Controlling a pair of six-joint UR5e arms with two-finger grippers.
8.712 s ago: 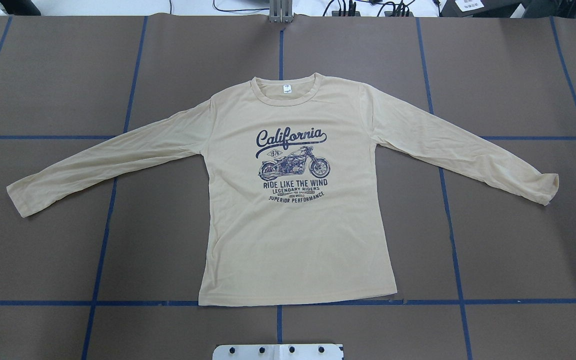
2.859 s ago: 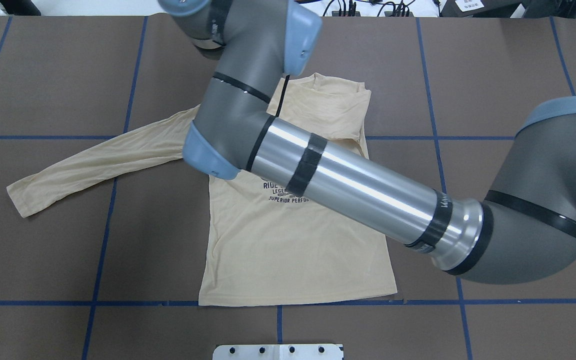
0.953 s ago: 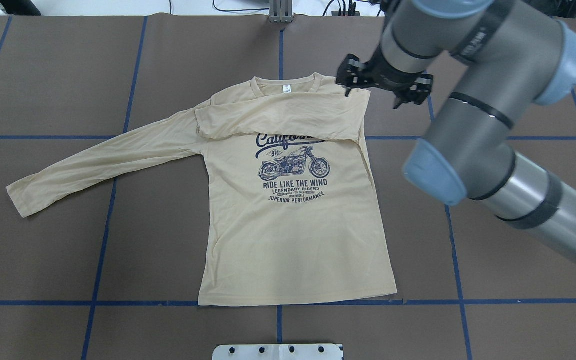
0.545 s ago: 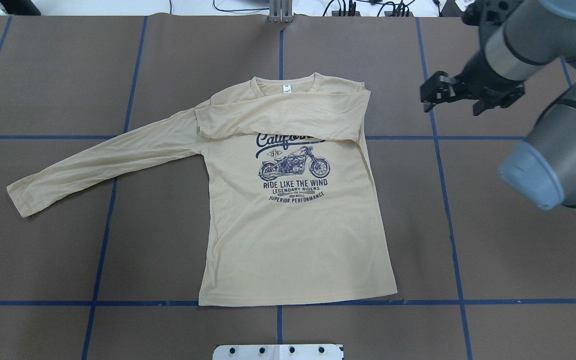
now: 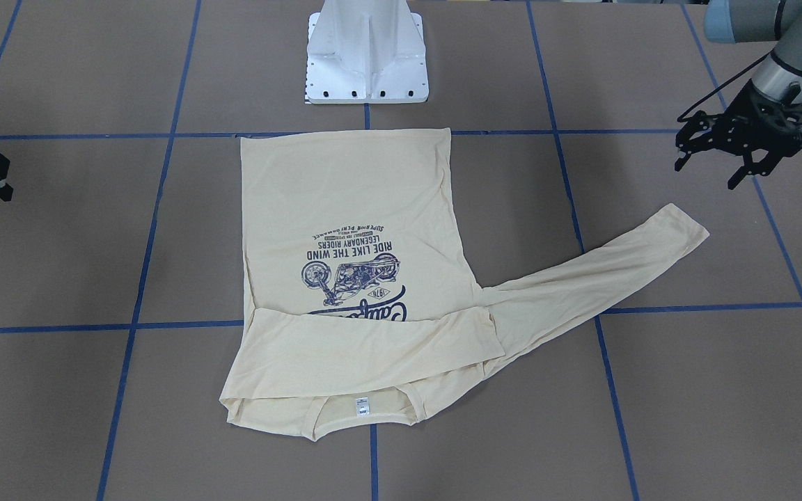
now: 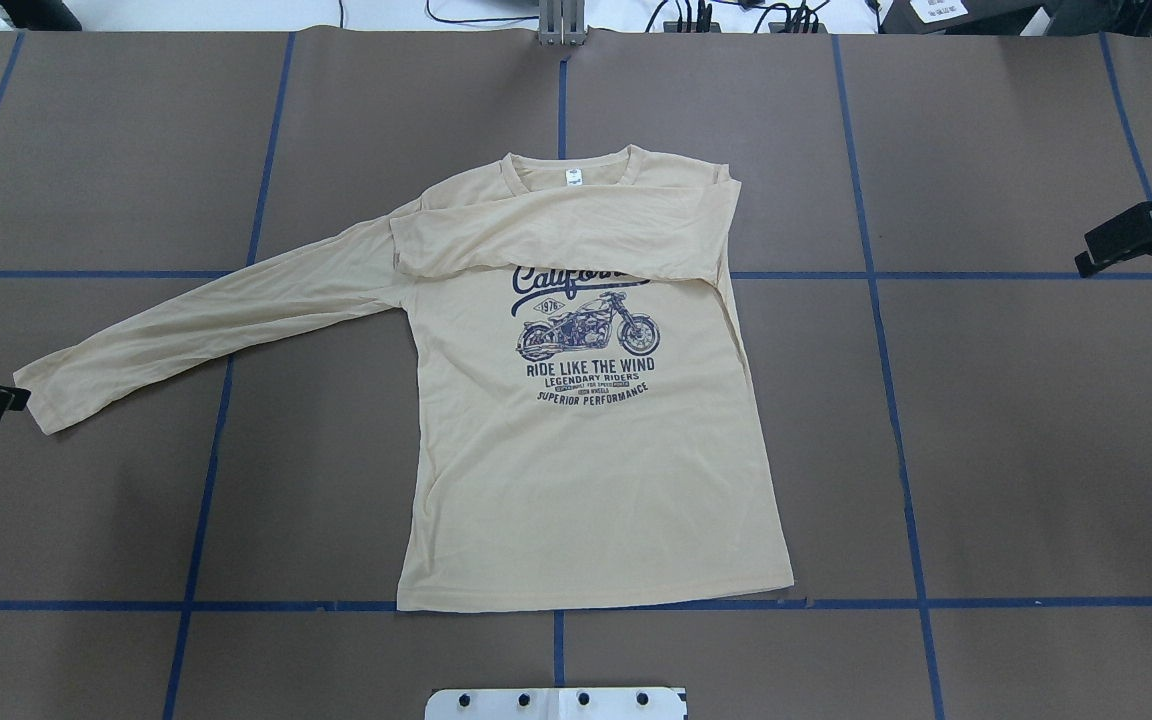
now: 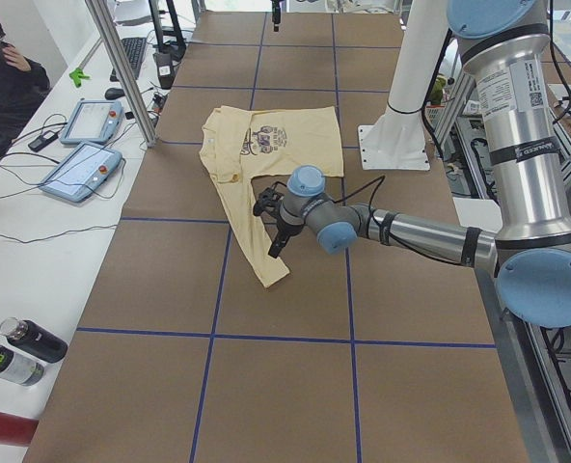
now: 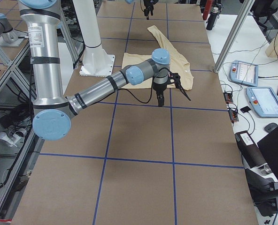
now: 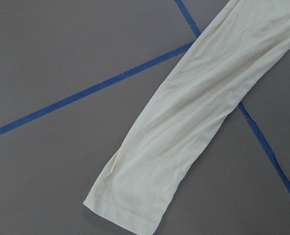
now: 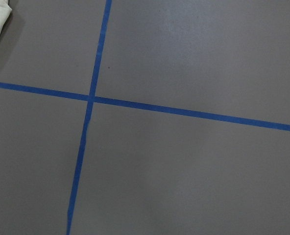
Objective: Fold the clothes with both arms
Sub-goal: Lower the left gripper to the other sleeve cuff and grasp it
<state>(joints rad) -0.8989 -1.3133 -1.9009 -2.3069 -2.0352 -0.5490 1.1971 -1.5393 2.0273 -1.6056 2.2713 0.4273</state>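
Brown bench [image 6: 986,450], blue tape grid. Cream T-shirt [image 6: 586,480] lies flat at its middle, print up, collar away from the robot.

The right sleeve [image 6: 556,235] is folded across the chest and covers the top of the print. The left sleeve [image 6: 216,320] lies stretched out towards the left edge.

Left pincer [image 5: 711,167]: jaws apart, empty, hanging just beside the left cuff [image 9: 118,208], not touching it. Right pincer [image 6: 1131,235]: well clear of the cloth; the side view shows its jaws apart, holding nothing.

Risks, as I judge them:
- The knit is thin. A shallow nip at the cuff could catch one layer only, or slip.
- A low sweep could drag the body askew and ruck the folded sleeve.
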